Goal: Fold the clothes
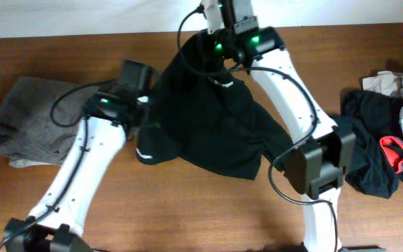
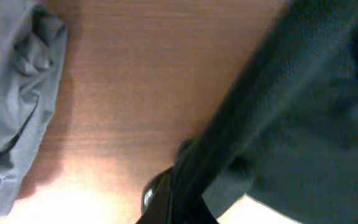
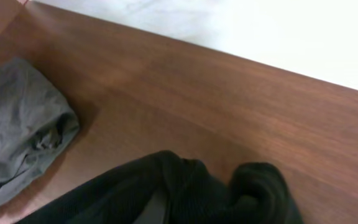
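Note:
The black T-shirt point(image 1: 208, 119) hangs stretched between my two arms over the middle of the table, with a small white logo showing near its top. My left gripper point(image 1: 147, 112) is shut on the shirt's left edge; in the left wrist view the dark cloth point(image 2: 278, 118) runs down into the closed fingers point(image 2: 157, 199). At the back of the table my right gripper point(image 1: 205, 52) is shut on the shirt's upper part. In the right wrist view the bunched black cloth point(image 3: 197, 190) covers its fingers.
A grey garment point(image 1: 26, 126) lies crumpled at the left and also shows in both wrist views point(image 2: 11, 93) point(image 3: 17, 124). A pile of black, red and pale clothes point(image 1: 390, 140) sits at the right edge. The table's back edge point(image 3: 229, 53) borders a white floor.

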You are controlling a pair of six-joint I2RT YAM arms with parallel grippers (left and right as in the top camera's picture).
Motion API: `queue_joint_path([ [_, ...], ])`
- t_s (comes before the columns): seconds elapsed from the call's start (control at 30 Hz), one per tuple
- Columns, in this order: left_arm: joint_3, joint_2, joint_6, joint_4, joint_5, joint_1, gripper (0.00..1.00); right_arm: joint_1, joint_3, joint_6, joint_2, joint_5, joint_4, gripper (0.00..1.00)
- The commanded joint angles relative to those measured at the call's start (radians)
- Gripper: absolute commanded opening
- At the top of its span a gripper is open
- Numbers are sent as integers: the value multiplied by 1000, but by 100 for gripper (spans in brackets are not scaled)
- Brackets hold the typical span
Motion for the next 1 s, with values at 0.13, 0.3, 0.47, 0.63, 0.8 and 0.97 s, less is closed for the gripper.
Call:
queue_joint_path([
  [0.13, -179, 11, 20, 108, 183, 200, 0, 62, 11, 44, 94, 34, 96, 13],
  [0.3, -253, 11, 21, 122, 182, 227, 0, 95, 11, 26, 137, 45, 173, 68],
  [0.47, -263, 11, 21, 131, 159, 228, 0, 57, 11, 12, 93, 188, 71, 73],
  [0.63, -263, 11, 21, 161, 159, 228, 0, -25, 11, 13, -1, 184, -213, 73],
  [0.8, -263, 11, 21, 169, 159, 228, 0, -100, 0, -29, 4, 192, -438, 73],
  [0.97, -263, 11, 29, 169, 156, 228, 0, -184, -59, -66, 84, 137, -407, 69],
])
